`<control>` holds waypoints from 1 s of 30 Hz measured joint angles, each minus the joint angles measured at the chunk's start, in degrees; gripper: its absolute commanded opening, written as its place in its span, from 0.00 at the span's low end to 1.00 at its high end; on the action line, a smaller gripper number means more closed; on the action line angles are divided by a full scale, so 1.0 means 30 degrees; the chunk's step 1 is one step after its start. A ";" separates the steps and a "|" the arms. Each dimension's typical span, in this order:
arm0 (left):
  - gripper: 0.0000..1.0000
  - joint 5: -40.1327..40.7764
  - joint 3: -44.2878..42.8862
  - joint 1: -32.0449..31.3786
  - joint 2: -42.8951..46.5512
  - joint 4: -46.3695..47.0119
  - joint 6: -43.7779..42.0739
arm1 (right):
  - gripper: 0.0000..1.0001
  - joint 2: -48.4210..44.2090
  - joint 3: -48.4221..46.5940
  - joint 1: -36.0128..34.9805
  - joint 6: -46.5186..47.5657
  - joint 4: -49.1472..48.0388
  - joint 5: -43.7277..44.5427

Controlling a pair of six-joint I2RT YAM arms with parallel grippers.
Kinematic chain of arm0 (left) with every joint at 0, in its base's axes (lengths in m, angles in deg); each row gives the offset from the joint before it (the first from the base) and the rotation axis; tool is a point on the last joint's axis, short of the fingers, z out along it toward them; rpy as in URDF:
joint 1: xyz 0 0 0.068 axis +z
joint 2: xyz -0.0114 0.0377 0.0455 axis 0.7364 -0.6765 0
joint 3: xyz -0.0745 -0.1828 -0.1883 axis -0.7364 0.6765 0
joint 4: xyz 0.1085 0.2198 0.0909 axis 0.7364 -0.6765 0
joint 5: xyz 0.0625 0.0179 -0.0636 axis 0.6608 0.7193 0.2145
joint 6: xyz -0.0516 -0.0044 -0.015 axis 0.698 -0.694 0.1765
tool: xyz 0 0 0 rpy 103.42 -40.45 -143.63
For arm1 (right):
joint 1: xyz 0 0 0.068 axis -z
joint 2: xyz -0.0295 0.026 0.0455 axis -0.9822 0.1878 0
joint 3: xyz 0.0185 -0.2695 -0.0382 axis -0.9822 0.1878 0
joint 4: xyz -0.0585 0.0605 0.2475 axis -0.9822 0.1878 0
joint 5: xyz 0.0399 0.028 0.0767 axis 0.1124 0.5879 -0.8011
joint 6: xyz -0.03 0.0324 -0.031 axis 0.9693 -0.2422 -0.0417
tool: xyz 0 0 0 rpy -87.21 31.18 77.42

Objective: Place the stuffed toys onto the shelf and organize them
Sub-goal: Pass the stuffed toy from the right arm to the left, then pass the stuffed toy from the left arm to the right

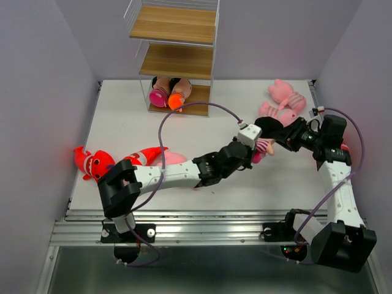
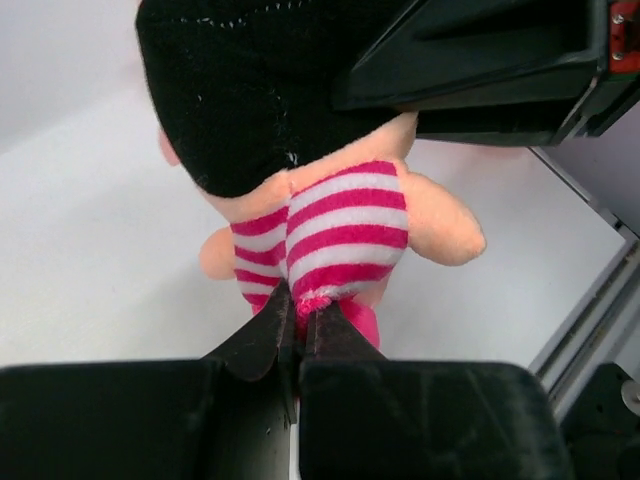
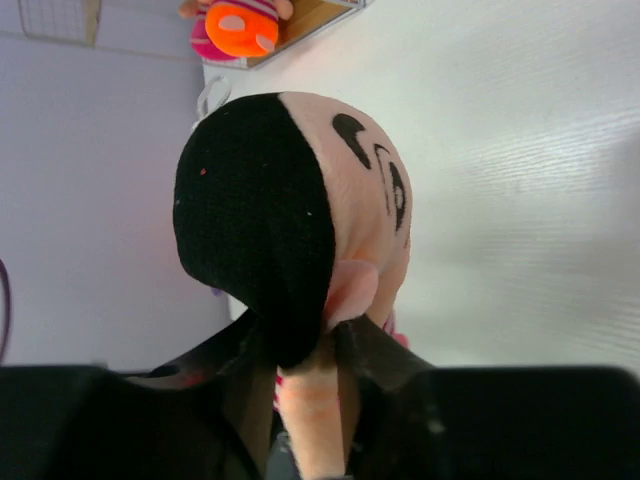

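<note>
1 doll [image 1: 264, 147] abv table [image 1: 122, 122], edges far

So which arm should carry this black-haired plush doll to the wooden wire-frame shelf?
Left. The left gripper is pinched shut on the black-haired plush doll's striped bottom, and the wooden wire-frame shelf stands nearer that arm's base than the right's.

White table [image 1: 245, 190], matte top. Pale lavender walls close it in: left wall [image 1: 37, 92], back wall [image 1: 269, 37], right wall [image 1: 364, 61]. Slotted aluminium rail [image 1: 208, 228] runs along the table's near edge, with a grey floor strip [image 1: 208, 275] below it.
</note>
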 measured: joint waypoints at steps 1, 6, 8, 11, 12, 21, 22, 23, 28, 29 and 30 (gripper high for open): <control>0.00 -0.0831 0.0962 0.0350 0.0641 0.0634 0.0255 | 0.65 -0.0189 0.0022 -0.0073 0.0357 0.0138 -0.0211; 0.00 -0.3453 0.5187 0.2076 0.3548 0.1945 0.1537 | 1.00 -0.0714 0.0007 -0.0066 0.2477 0.0175 -0.0962; 0.00 -0.4175 0.6747 0.2492 0.4568 0.2324 0.1909 | 1.00 -0.0838 -0.0015 -0.0036 0.4007 0.0182 -0.1617; 0.00 -0.5574 0.8692 0.2637 0.6193 0.2652 0.2295 | 1.00 -0.1268 -0.0029 -0.0022 0.7927 0.0408 -0.4167; 0.00 -0.6375 0.9377 0.2645 0.6943 0.2681 0.2390 | 1.00 -0.1523 -0.0029 -0.0015 0.8888 0.0539 -0.4954; 0.00 -1.1111 1.3748 0.2936 1.3522 0.3585 0.2463 | 1.00 -0.2805 -0.0386 -0.0015 2.5063 0.6441 -1.0593; 0.00 -1.1511 1.4112 0.3002 1.4185 0.3657 0.2477 | 1.00 -0.2448 -0.0656 -0.0015 2.7664 0.8014 -1.0783; 0.00 -1.1927 1.4411 0.3075 1.4753 0.3665 0.2506 | 1.00 -0.2084 -0.0889 -0.0022 2.8742 0.8801 -1.0885; 0.00 -1.3136 1.4870 0.3257 1.5693 0.3759 0.2769 | 1.00 0.0401 -0.2382 -0.1049 3.6967 1.4280 -1.1307; 0.00 -1.3267 1.4870 0.3293 1.5657 0.3767 0.2805 | 1.00 0.0481 -0.2390 -0.1384 3.7579 1.4673 -1.1315; 0.00 -1.3369 1.4870 0.3300 1.5591 0.3789 0.2856 | 1.00 0.0481 -0.2390 -0.1770 3.8337 1.5110 -1.1322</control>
